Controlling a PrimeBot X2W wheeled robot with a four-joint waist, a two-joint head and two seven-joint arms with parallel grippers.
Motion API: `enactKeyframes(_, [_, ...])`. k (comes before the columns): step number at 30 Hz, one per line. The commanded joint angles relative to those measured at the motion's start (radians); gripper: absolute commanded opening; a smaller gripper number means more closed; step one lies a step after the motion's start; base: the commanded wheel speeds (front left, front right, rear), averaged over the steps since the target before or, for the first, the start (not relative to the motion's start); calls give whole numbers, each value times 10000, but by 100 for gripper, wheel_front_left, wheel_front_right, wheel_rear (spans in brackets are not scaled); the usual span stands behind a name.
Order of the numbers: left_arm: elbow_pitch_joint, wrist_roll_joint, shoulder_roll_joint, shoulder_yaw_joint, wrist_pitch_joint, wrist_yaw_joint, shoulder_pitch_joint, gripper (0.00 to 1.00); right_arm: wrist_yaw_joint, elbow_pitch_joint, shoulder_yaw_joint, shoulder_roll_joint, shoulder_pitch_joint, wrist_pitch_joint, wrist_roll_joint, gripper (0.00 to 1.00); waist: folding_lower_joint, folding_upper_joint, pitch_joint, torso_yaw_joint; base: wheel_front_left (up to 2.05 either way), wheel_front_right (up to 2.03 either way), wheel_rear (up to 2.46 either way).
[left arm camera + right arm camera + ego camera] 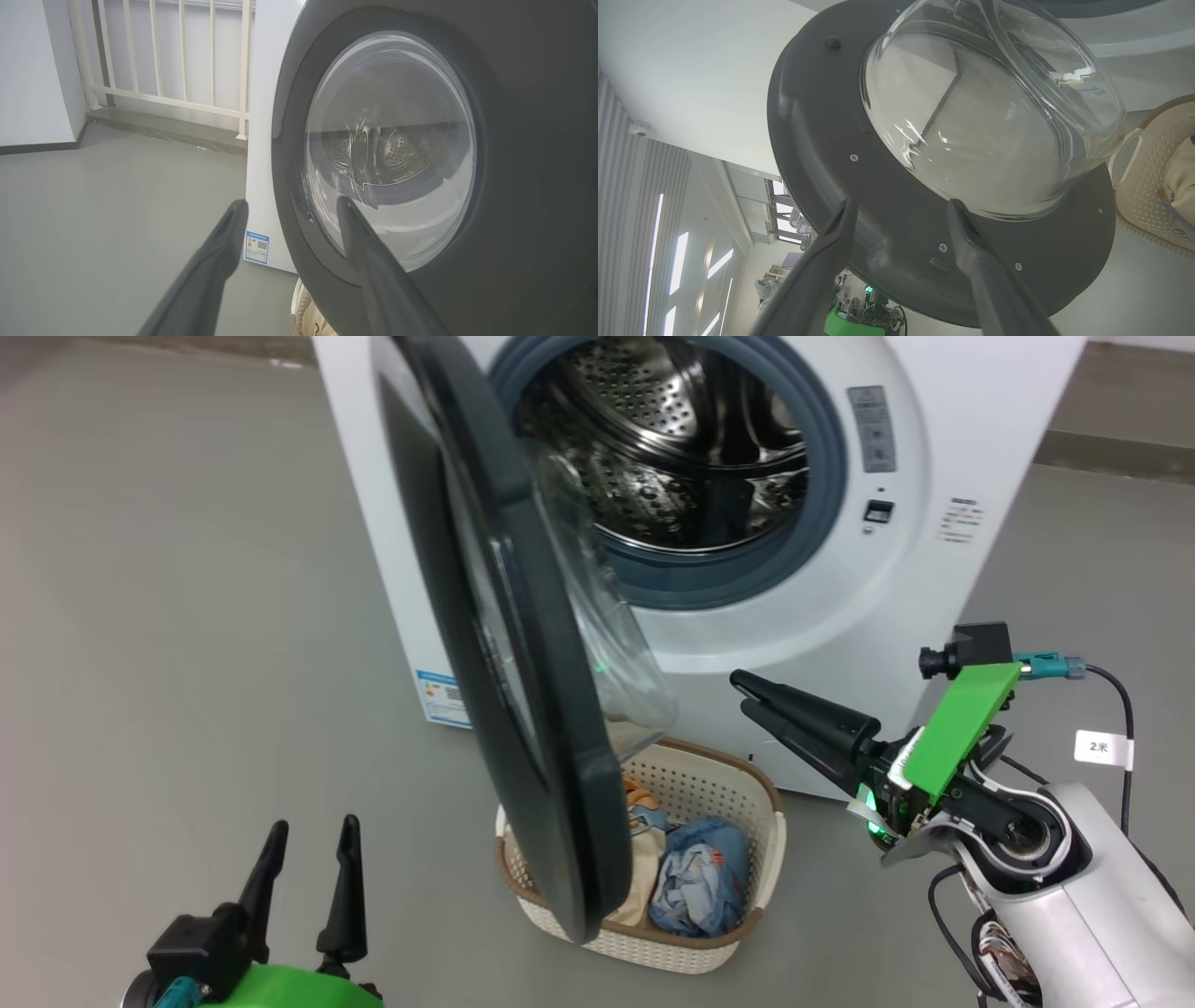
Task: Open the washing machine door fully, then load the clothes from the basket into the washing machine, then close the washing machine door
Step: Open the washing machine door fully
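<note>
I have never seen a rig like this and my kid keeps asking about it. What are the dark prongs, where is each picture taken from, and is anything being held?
The prongs are the fingers of a two-armed wheeled robot. The head view looks down on both: the left gripper and right gripper, both open and empty. The other two pictures come from cameras on each wrist, looking along that arm's own fingers. Before it stands a big white front-loading washing machine; its round black-rimmed glass door is partly open. On the grey floor sits a cream perforated basket with a brown rim, holding a light blue garment and a cream one.
</note>
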State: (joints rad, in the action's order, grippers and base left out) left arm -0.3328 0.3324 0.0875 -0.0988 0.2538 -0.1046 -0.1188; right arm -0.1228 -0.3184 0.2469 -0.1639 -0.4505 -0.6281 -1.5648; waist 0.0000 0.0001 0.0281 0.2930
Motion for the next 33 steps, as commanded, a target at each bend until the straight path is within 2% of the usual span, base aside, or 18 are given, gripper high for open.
enactKeyframes(1, [311, 47, 226, 259, -12, 55, -221, 100, -79, 435, -10, -58, 47, 169, 111, 100, 0, -1, 55, -391, 0, 0, 0])
enactKeyframes(8, [333, 79, 247, 212, -8, 95, -219, 100, -79, 1207, -57, -330, 387, 1191, 818, 100, 0, -1, 86, -961, 0, 0, 0])
enactKeyframes(13, [322, 116, 231, 179, 1, 135, -197, 100, -79, 1562, 76, -620, 657, 2427, 1524, 100, 0, -1, 124, -1352, 0, 0, 0])
enactKeyframes(25, [259, 213, 253, 226, 39, 177, -171, 100, -79, 1879, 925, -1530, 1154, 5308, 3053, 100, 0, -1, 151, -2052, 0, 0, 0])
enactKeyframes(33, [380, 223, 229, 263, 59, 257, -93, 100, -79, 1634, 1254, -2172, 1551, 7051, 4019, 100, 0, -1, 134, -2447, 0, 0, 0])
